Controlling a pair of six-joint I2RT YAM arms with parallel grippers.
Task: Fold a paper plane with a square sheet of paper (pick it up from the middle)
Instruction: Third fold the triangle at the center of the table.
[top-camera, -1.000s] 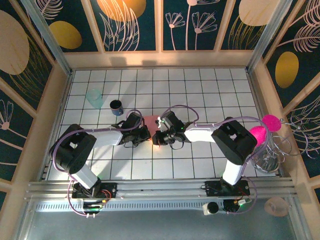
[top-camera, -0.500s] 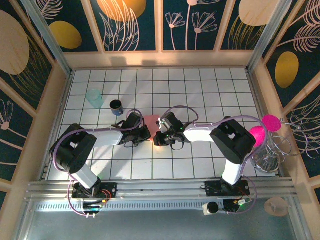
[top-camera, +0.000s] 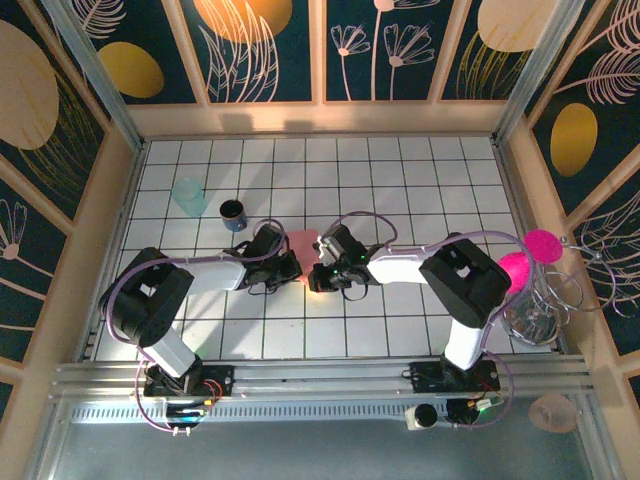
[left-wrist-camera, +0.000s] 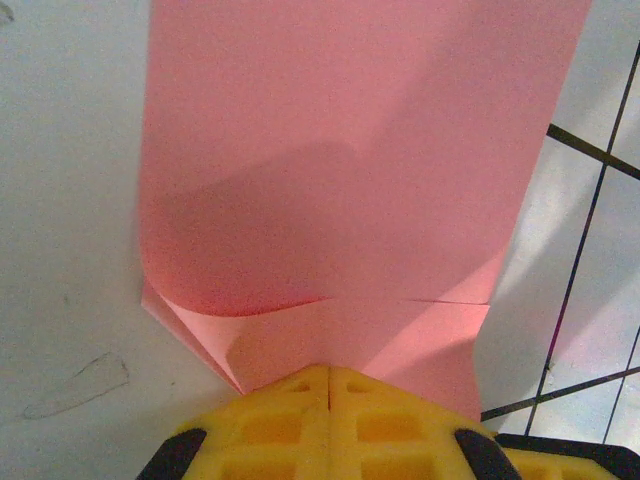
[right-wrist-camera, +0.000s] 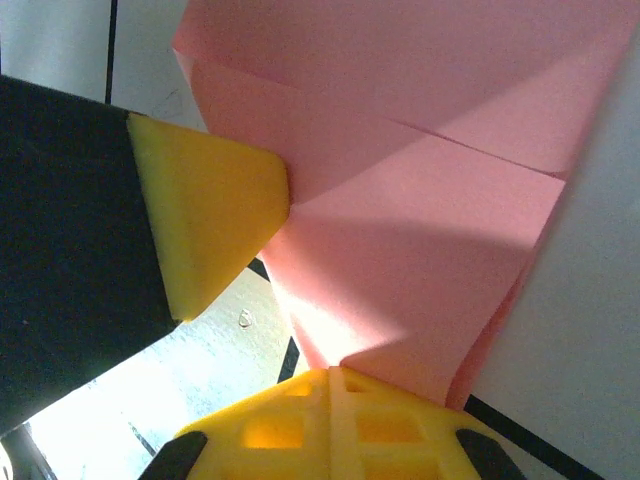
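Note:
The square sheet of paper (top-camera: 303, 243) is salmon pink and partly folded, lying mid-table between both grippers. In the left wrist view the paper (left-wrist-camera: 350, 180) shows a curled flap and a crease. My left gripper (left-wrist-camera: 328, 373) is shut, its yellow fingers pinching the sheet's near edge. The right wrist view has the paper (right-wrist-camera: 420, 200) with diagonal creases, and my right gripper (right-wrist-camera: 335, 373) is shut on its edge. The left gripper's yellow finger (right-wrist-camera: 210, 215) presses the sheet from the left there. From above, the left gripper (top-camera: 291, 263) and right gripper (top-camera: 317, 271) almost touch.
A translucent teal cup (top-camera: 188, 196) and a dark blue cup (top-camera: 233, 214) stand behind the left arm. A wire stand (top-camera: 545, 300) with two round magenta discs (top-camera: 541, 244) sits at the right edge. Wooden walls ring the tiled table (top-camera: 400, 180).
The right gripper has edged slightly left toward the left gripper. Both stay shut on the paper, which has barely moved.

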